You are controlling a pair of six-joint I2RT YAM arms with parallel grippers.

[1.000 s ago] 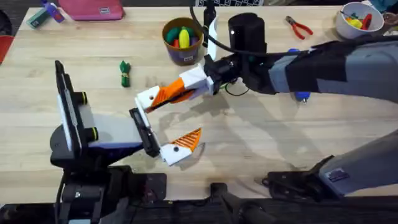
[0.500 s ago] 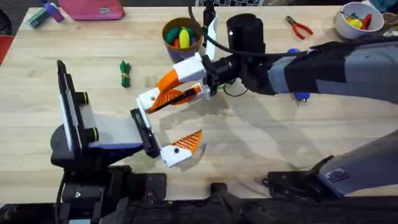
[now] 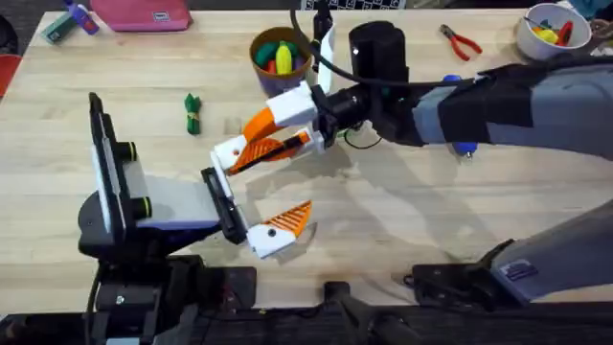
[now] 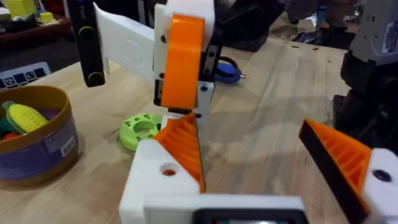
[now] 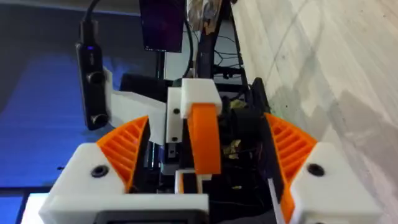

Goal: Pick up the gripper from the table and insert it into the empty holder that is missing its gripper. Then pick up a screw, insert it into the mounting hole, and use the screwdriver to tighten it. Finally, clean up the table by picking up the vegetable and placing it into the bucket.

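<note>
- At mid-table, the right arm's gripper [image 3: 257,142] stands open, its white finger blocks with orange ribbed pads straddling the far finger of the left arm's gripper [image 3: 257,192], which is spread wide.
- That finger's white plastic block, the holder [image 3: 228,153], carries an orange wedge-shaped pad [image 3: 278,146]; I take this for the gripper piece, since no loose wedge lies on the table.
- From the right wrist, the block and its orange strip [image 5: 204,140] sit between the right fingers with gaps on both sides, so nothing is clamped.
- Insertion looks done or nearly so; how fully the wedge is seated cannot be told.
- Next, the right arm should back off straight and fetch a screw; I see none.
- The blue pen-shaped screwdriver [image 3: 465,149] lies under the right arm.
- The slim green banded toy vegetable [image 3: 192,113] lies well apart from the tan, purple-banded bucket [image 3: 281,79].
</note>
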